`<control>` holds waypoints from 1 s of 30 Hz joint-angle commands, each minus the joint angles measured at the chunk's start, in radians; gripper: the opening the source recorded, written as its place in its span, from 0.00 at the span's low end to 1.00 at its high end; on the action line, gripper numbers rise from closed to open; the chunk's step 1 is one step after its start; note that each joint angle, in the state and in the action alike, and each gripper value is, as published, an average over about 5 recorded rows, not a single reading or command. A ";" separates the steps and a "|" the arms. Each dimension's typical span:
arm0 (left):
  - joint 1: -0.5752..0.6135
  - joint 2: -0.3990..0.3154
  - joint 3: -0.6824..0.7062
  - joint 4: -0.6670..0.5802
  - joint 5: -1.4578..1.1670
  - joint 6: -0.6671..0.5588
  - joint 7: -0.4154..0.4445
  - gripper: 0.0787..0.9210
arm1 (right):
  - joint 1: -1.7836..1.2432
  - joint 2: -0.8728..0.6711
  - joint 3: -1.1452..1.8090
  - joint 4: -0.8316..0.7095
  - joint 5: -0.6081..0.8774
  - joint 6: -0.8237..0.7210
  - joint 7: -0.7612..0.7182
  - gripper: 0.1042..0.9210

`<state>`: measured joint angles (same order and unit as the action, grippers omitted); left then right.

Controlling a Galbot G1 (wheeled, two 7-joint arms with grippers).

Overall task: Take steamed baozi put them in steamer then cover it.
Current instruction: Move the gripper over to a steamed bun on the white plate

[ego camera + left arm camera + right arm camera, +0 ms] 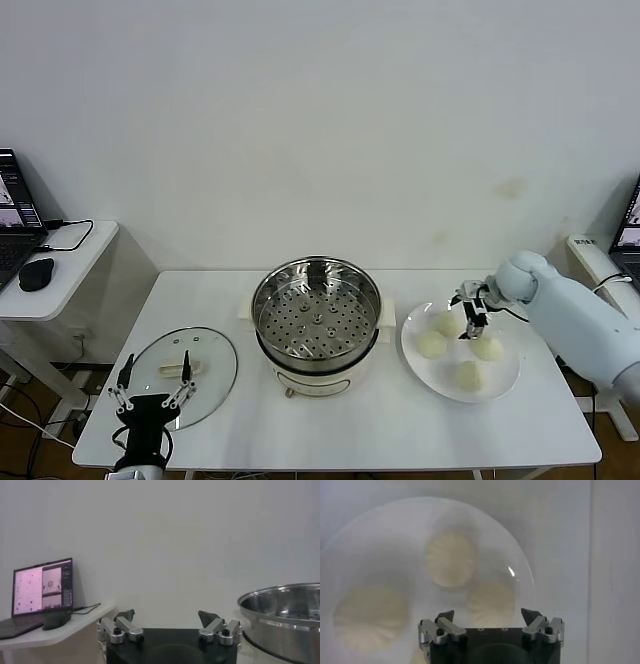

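Cream-white baozi [431, 344], four on the plate [505, 383] right of the empty steamer [316, 308]. My right hand [471, 322] hovers released above them; centre over one, descend, pinch gently. My left hand [152, 399] waits, released, over the cover [215, 360].

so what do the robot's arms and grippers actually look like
The right arm has a smooth white shell with rounded joints. Its right gripper is black, with silver metal links and dark pointed fingertips. The left gripper matches: a black block base, silver linkages with dark bolts, and dark fingertips. I cannot see any markings on either gripper, but dark cables loop out by the left one's base.
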<state>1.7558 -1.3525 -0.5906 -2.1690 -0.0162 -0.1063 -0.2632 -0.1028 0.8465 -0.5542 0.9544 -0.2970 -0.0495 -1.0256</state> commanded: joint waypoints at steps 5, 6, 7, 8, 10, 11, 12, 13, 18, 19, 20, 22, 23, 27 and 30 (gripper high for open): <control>0.001 0.000 -0.003 0.001 0.000 -0.005 0.001 0.88 | 0.005 0.043 -0.009 -0.067 -0.026 -0.003 -0.006 0.88; 0.002 0.000 -0.004 0.001 0.000 -0.005 0.002 0.88 | 0.003 0.043 -0.009 -0.067 -0.027 -0.004 -0.007 0.88; 0.003 0.000 -0.004 0.001 -0.001 -0.006 0.002 0.88 | 0.002 0.043 -0.009 -0.066 -0.027 -0.004 -0.007 0.88; 0.003 0.001 -0.005 0.001 -0.001 -0.006 0.002 0.88 | 0.000 0.043 -0.008 -0.067 -0.028 -0.005 -0.007 0.88; 0.004 0.001 -0.005 0.000 -0.001 -0.007 0.002 0.88 | -0.004 0.044 -0.005 -0.068 -0.030 -0.006 -0.007 0.88; 0.005 0.001 -0.005 -0.001 -0.001 -0.007 0.003 0.88 | -0.006 0.045 -0.003 -0.068 -0.031 -0.007 -0.007 0.87; 0.006 0.001 -0.005 -0.002 -0.001 -0.007 0.003 0.88 | -0.007 0.045 0.000 -0.069 -0.032 -0.008 -0.006 0.87; 0.006 0.000 -0.005 -0.003 0.000 -0.007 0.003 0.88 | -0.008 0.045 0.002 -0.070 -0.033 -0.009 -0.005 0.86; 0.006 -0.001 -0.003 -0.006 0.001 -0.010 0.001 0.88 | -0.011 0.050 0.011 -0.084 -0.032 -0.009 0.004 0.80; 0.007 -0.001 -0.003 -0.006 0.001 -0.012 0.001 0.88 | -0.011 0.052 0.013 -0.087 -0.032 -0.009 0.006 0.79; 0.008 -0.002 -0.003 -0.007 0.001 -0.014 0.001 0.88 | -0.011 0.054 0.015 -0.090 -0.032 -0.009 0.009 0.78; 0.010 -0.003 -0.002 -0.007 0.003 -0.017 0.000 0.88 | -0.010 0.058 0.017 -0.093 -0.031 -0.009 0.012 0.77; 0.011 -0.003 -0.001 -0.008 0.003 -0.018 0.000 0.88 | -0.010 0.060 0.016 -0.094 -0.030 -0.009 0.013 0.77; 0.013 -0.004 0.001 -0.009 0.006 -0.023 -0.001 0.88 | -0.009 0.069 0.014 -0.097 -0.030 -0.012 0.017 0.75; 0.015 -0.005 0.000 -0.009 0.007 -0.026 -0.001 0.88 | -0.008 0.075 0.011 -0.097 -0.030 -0.015 0.017 0.72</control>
<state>1.7718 -1.3578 -0.5909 -2.1781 -0.0097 -0.1324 -0.2640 -0.1106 0.9128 -0.5449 0.8650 -0.3261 -0.0638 -1.0111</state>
